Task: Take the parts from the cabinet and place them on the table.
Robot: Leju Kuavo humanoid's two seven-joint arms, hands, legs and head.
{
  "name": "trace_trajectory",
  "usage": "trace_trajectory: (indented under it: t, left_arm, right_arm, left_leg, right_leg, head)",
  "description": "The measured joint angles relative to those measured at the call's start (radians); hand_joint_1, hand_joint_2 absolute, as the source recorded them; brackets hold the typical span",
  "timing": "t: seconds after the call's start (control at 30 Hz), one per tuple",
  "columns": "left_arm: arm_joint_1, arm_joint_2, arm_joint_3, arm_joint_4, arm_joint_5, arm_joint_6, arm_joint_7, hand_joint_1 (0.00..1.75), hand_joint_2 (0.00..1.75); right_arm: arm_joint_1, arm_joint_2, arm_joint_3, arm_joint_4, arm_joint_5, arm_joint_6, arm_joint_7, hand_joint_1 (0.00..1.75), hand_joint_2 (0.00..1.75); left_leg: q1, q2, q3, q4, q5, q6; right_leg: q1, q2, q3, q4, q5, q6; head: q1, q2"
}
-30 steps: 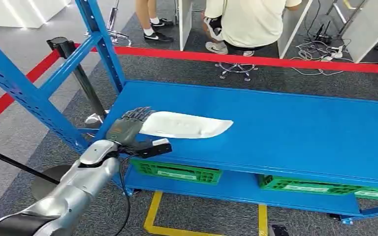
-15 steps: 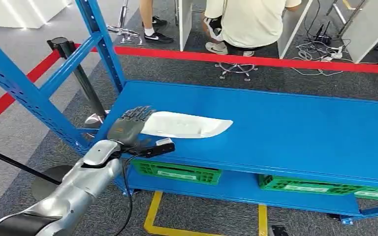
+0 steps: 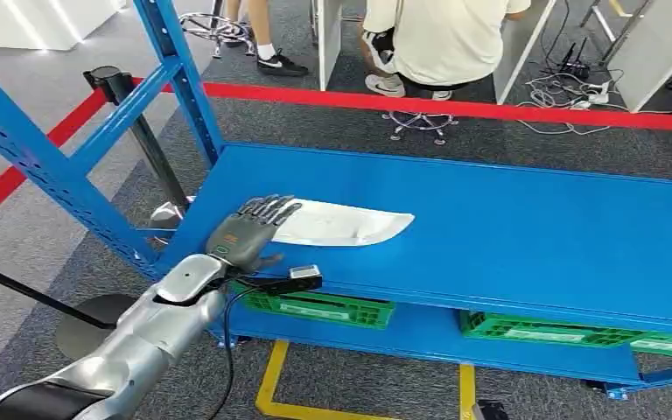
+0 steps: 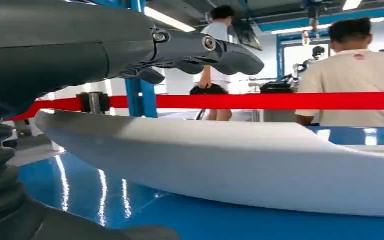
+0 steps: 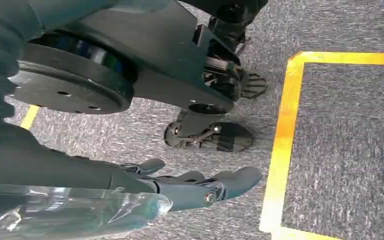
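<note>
One white moulded part (image 3: 350, 222) lies on the blue shelf (image 3: 507, 227) of the rack, near its left end, long side running across. One robot hand, the left (image 3: 247, 229), reaches over the part's near-left end with its fingers (image 3: 273, 208) stretched out and spread; it has hold of nothing. Three green crates (image 3: 315, 306) sit on the shelf below, and two people are beyond the red barrier tape (image 3: 455, 107).

Compared with a second ago, the left robot hand has slid further right along the shelf, so the fingers now overlap the white part's end where before they lay at its tip. The part itself has not shifted. The person at the back left has stepped further away.

From the left wrist, the fingers (image 4: 215, 50) are seen hanging above the part (image 4: 240, 160) with a gap of air between them, which the head view cannot settle. The right wrist view shows the right robot hand (image 5: 190, 187) hanging over grey carpet beside yellow floor tape (image 5: 280, 150), fingers loosely extended and empty.
</note>
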Motion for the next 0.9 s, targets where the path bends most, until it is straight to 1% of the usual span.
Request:
trace_trajectory:
  t: [0.17, 0.37, 0.4, 0.43, 0.47, 0.5, 0.53, 0.57, 0.8, 0.9]
  left_arm:
    - [0.003, -0.001, -0.016, 0.010, 0.000, 0.005, -0.025, 0.00, 0.00]
    - [0.007, -0.001, -0.019, 0.028, 0.014, -0.007, -0.026, 0.00, 0.00]
    - [0.007, -0.001, -0.019, 0.031, 0.014, -0.008, -0.026, 0.05, 0.00]
    - [0.007, -0.001, -0.019, 0.033, 0.014, -0.008, -0.026, 0.93, 0.00]
    - [0.007, -0.001, -0.019, 0.035, 0.015, -0.010, -0.026, 1.71, 0.00]
    - [0.007, -0.001, -0.019, 0.037, 0.017, -0.013, -0.026, 1.75, 0.00]
    - [0.007, -0.001, -0.019, 0.039, 0.019, -0.016, -0.026, 1.75, 0.00]
    - [0.007, -0.001, -0.019, 0.041, 0.021, -0.018, -0.026, 1.75, 1.75]
    - [0.007, -0.002, -0.019, 0.050, 0.030, -0.026, -0.014, 1.75, 1.75]
    - [0.007, -0.002, -0.019, 0.051, 0.026, -0.018, 0.000, 1.75, 1.75]
  right_arm:
    - [-0.003, 0.000, -0.001, 0.000, 0.006, 0.001, 0.004, 0.00, 1.75]
    - [-0.004, 0.000, -0.002, 0.000, 0.009, 0.004, 0.005, 0.00, 1.75]
    - [-0.004, 0.000, -0.002, 0.000, 0.009, 0.004, 0.005, 0.00, 1.75]
    - [-0.004, 0.001, -0.002, 0.000, 0.009, 0.004, 0.005, 0.00, 1.75]
    - [-0.004, 0.001, -0.002, 0.000, 0.009, 0.004, 0.005, 0.00, 1.75]
    - [-0.004, 0.001, -0.002, 0.000, 0.009, 0.004, 0.005, 0.00, 1.75]
    - [-0.004, 0.002, -0.002, 0.000, 0.009, 0.004, 0.005, 0.00, 1.75]
    - [-0.004, 0.002, -0.002, 0.000, 0.010, 0.004, 0.005, 0.00, 1.75]
    - [-0.004, 0.002, -0.005, 0.000, 0.012, 0.004, 0.006, 0.00, 1.75]
    - [-0.004, 0.003, -0.010, 0.000, 0.015, 0.003, 0.006, 0.00, 1.75]
  left_leg:
    - [0.000, 0.000, 0.000, 0.000, 0.000, 0.000]
    - [0.000, 0.000, 0.000, 0.000, 0.000, 0.000]
    - [0.000, 0.000, 0.000, 0.000, 0.000, 0.000]
    - [0.000, 0.000, 0.000, 0.000, 0.000, 0.000]
    - [0.000, 0.000, 0.000, 0.000, 0.000, 0.000]
    - [0.000, 0.000, 0.000, 0.000, 0.000, 0.000]
    - [0.000, 0.000, 0.000, 0.000, 0.000, 0.000]
    - [0.000, 0.000, 0.000, 0.000, 0.000, 0.000]
    - [0.000, 0.000, 0.000, 0.000, 0.000, 0.000]
    - [0.000, 0.000, 0.000, 0.000, 0.000, 0.000]
  right_leg:
    - [0.000, 0.000, 0.000, 0.000, 0.000, 0.000]
    - [0.000, 0.000, 0.000, 0.000, 0.000, 0.000]
    - [0.000, 0.000, 0.000, 0.000, 0.000, 0.000]
    - [0.000, 0.000, 0.000, 0.000, 0.000, 0.000]
    - [0.000, 0.000, 0.000, 0.000, 0.000, 0.000]
    - [0.000, 0.000, 0.000, 0.000, 0.000, 0.000]
    - [0.000, 0.000, 0.000, 0.000, 0.000, 0.000]
    - [0.000, 0.000, 0.000, 0.000, 0.000, 0.000]
    - [0.000, 0.000, 0.000, 0.000, 0.000, 0.000]
    - [0.000, 0.000, -0.001, 0.000, 0.000, 0.000]
  head:
    - [0.000, 0.000]
    - [0.000, 0.000]
    - [0.000, 0.000]
    - [0.000, 0.000]
    - [0.000, 0.000]
    - [0.000, 0.000]
    - [0.000, 0.000]
    - [0.000, 0.000]
    - [0.000, 0.000]
    - [0.000, 0.000]
